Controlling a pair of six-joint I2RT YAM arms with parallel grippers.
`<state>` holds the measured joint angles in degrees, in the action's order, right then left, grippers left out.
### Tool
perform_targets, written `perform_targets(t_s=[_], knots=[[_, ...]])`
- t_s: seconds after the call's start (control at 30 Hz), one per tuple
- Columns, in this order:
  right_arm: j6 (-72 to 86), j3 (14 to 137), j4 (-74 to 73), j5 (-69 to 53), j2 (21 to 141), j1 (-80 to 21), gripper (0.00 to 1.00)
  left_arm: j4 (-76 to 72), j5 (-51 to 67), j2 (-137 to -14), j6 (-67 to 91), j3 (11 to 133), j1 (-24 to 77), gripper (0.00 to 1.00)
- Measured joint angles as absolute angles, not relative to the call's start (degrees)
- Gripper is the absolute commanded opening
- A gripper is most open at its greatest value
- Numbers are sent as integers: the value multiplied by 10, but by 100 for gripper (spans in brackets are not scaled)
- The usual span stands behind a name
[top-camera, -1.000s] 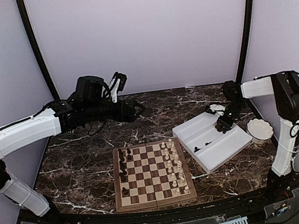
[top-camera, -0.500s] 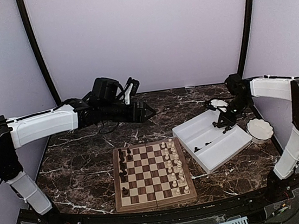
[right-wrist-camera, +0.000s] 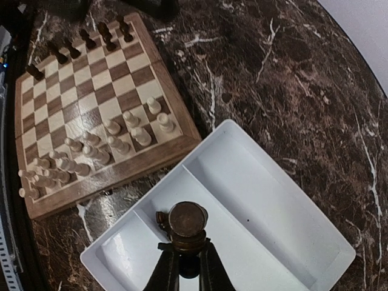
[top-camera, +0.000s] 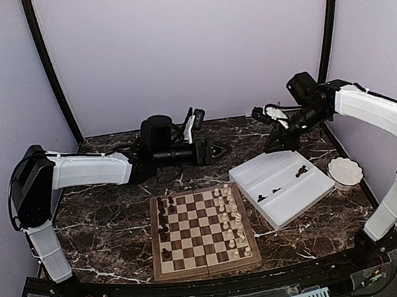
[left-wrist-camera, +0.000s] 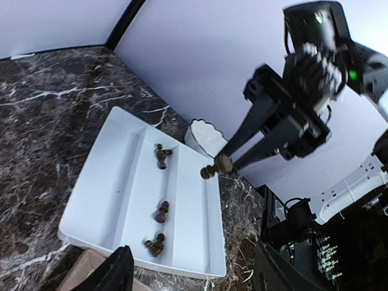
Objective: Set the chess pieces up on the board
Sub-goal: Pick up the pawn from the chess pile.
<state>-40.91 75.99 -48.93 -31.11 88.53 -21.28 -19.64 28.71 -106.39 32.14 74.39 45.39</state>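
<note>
Left hand (top-camera: 215,150) is hanging wide and empty beyond the board's (top-camera: 207,267) far edge, probably waiting for a handover. Dark chess pieces (top-camera: 163,218) are lining its left side. Right hand (right-wrist-camera: 188,247) is pinching one dark piece (right-wrist-camera: 188,221) above the white tray (right-wrist-camera: 254,200), clear of its walls for carrying.

Soft, even light falls everywhere, and the pale purple walls (top-camera: 186,48) look bright. The white plastic divided tray (top-camera: 299,203) glows almost too white. The dark marble counter (top-camera: 105,218) shows little shine. Up close, the small dark brown chess piece (right-wrist-camera: 188,221) looks a bit fuzzy. Shadows are faint.
</note>
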Motion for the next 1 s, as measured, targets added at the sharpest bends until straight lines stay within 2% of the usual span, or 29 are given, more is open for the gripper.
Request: perform_targets(t_s=[0.2,0.43,0.7,0.83,1.0], knots=[[-385,873,-531,-441,903,-213,3,-459,295,-1079,279,642,499,72],[-363,903,-559,-533,906,-213,4,-716,310,-1169,279,648,513,70],[-350,900,-566,-569,908,-213,4,-787,309,-1214,295,689,512,61],[-346,892,-566,-573,908,-213,4,-814,309,-1216,307,711,512,53],[-342,891,-566,-576,908,-213,5,-828,311,-1230,322,735,512,48]])
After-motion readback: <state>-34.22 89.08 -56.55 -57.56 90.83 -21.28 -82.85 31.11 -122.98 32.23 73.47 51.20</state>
